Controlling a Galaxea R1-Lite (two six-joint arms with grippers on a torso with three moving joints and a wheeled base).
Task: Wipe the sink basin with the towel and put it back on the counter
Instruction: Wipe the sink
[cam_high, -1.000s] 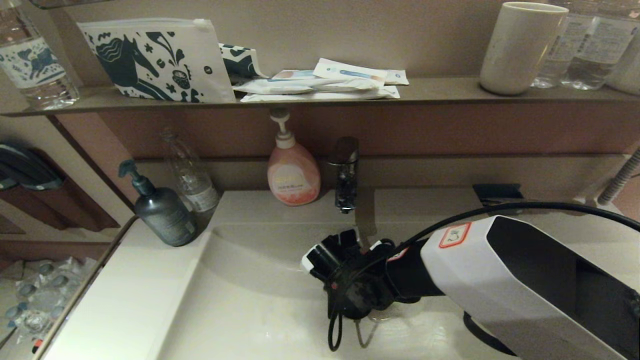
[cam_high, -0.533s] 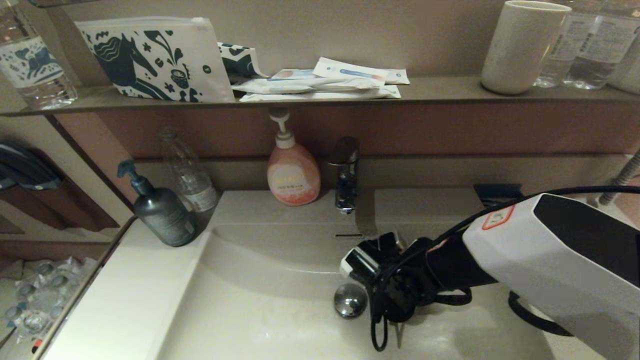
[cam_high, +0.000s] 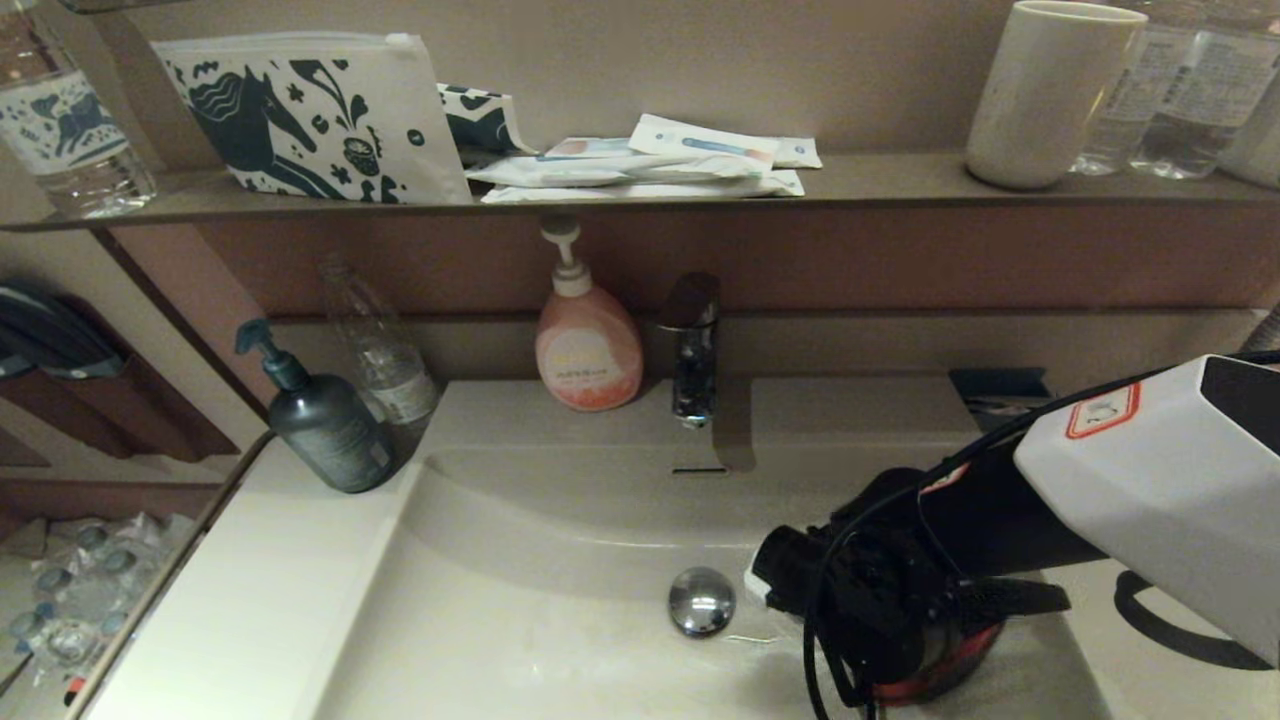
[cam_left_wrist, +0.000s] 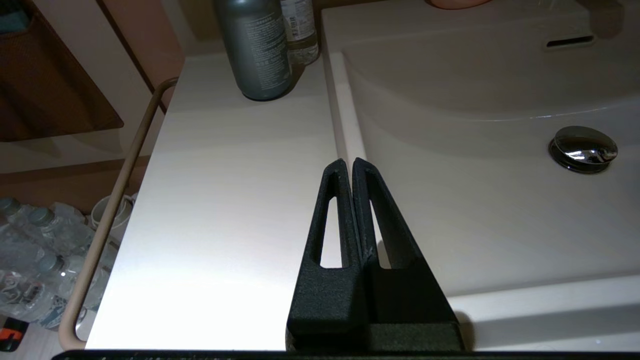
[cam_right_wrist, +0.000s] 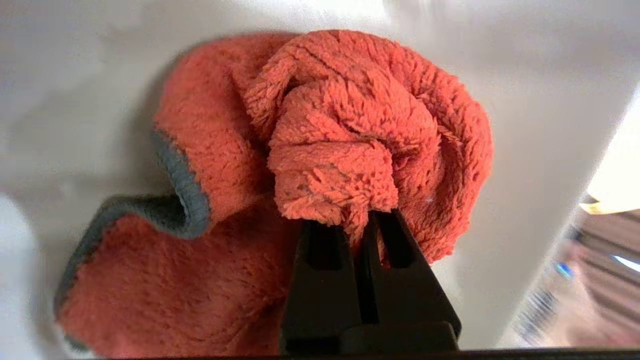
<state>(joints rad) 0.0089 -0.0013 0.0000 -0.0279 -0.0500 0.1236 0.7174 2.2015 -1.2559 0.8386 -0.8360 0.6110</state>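
My right gripper (cam_right_wrist: 357, 220) is shut on a bunched fold of the red-orange towel (cam_right_wrist: 320, 150), which lies pressed on the floor of the sink basin (cam_high: 540, 560). In the head view the right wrist hides the fingers, and only a red rim of the towel (cam_high: 950, 675) shows under it, right of the chrome drain plug (cam_high: 701, 601). The overflow slot (cam_high: 699, 469) is in the curved back wall. My left gripper (cam_left_wrist: 348, 165) is shut and empty, hovering over the seam between the left counter (cam_left_wrist: 225, 200) and the basin (cam_left_wrist: 475, 200); it is out of the head view.
A grey pump bottle (cam_high: 322, 420) and a clear bottle (cam_high: 380, 350) stand on the counter's left back corner. A pink soap dispenser (cam_high: 585, 345) and the faucet (cam_high: 690, 345) stand behind the basin. The brown shelf (cam_high: 880, 185) above holds a pouch, packets and a cup (cam_high: 1045, 95).
My right arm has swept the towel rightward across the basin floor, from over the drain to its right side. The drain plug and overflow slot are now uncovered.
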